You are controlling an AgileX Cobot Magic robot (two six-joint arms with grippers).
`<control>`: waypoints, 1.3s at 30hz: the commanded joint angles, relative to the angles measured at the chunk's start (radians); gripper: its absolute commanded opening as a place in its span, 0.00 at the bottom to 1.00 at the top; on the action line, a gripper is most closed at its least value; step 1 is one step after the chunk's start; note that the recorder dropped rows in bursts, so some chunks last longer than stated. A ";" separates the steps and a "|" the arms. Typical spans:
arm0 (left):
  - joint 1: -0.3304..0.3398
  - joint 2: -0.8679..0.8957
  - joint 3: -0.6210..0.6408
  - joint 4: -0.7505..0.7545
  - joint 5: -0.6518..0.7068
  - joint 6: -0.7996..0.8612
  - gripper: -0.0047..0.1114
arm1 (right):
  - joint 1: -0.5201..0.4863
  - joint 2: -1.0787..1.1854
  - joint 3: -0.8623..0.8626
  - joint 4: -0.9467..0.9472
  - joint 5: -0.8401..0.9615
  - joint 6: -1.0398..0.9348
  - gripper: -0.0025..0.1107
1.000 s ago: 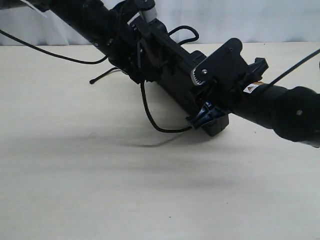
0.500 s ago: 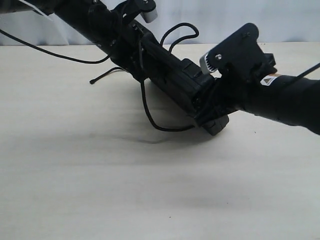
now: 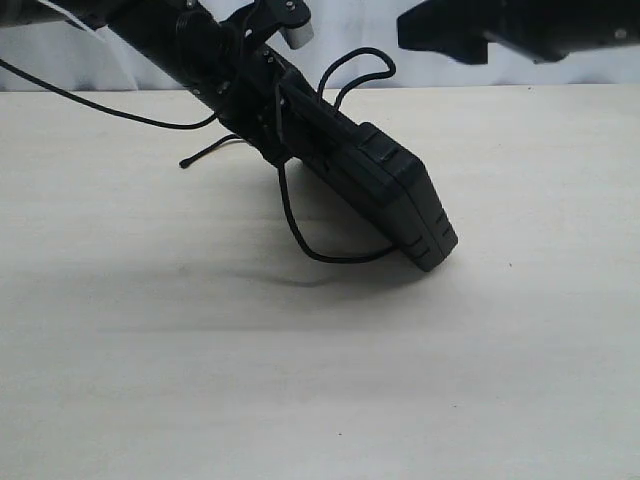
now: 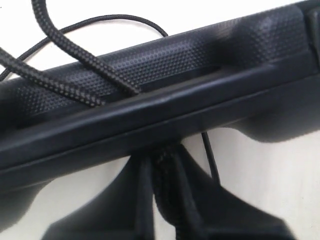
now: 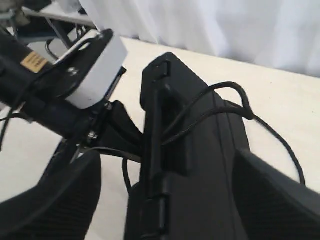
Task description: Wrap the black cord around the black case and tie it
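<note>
Clamps the case (image 3: 385, 195) by its upper end in the left hand (image 3: 265, 125), tight on the rim. Props it tilted, with only the low far corner touching the desk (image 3: 300, 380). Hangs the right hand (image 5: 167, 200) wide apart, well above and clear of everything, holding nothing. Shows the cord (image 3: 292, 215) slack all round: one loop arching over the raised edge, two strands crossing the case's face, another loop sagging beneath down to the desk, one knotted end lying loose behind. No tied knot visible, no tension anywhere.

Plenty to go wrong from here. With one grip and one corner for support, risks pivoting or dropping the case on any sideways tug. Risks shedding the top loop off the edge, given such slackness and nothing pinning it. Risks trapping the lower loop under the corner on lowering, beneath the case instead of around it. Coming down with the right hand, risks closing on a glossy cable (image 3: 100, 108) rather than the braided cord, both thin and black against black plastic. Hard to tell from the left wrist view whether pinching a strand together with the rim; if so, risks dragging the wrap loose on release. Calls for a slow reach and a steady pull.
</note>
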 commanded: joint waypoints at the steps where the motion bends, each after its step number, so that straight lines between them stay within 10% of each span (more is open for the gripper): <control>1: 0.004 -0.004 -0.008 -0.012 0.003 0.002 0.04 | -0.083 0.232 -0.209 -0.045 0.161 0.014 0.62; 20: 0.004 -0.004 -0.008 -0.013 0.004 -0.003 0.04 | -0.020 0.645 -0.522 -0.076 0.029 -0.174 0.61; 26: 0.004 -0.004 -0.008 -0.013 0.002 -0.005 0.05 | 0.029 0.664 -0.522 -0.076 -0.019 -0.182 0.28; 29: 0.004 -0.011 -0.008 -0.013 0.006 -0.005 0.13 | 0.027 0.660 -0.522 -0.076 -0.003 -0.144 0.06; 39: 0.004 -0.149 -0.008 0.209 0.132 -0.152 0.56 | 0.023 0.569 -0.522 -0.196 0.084 -0.034 0.06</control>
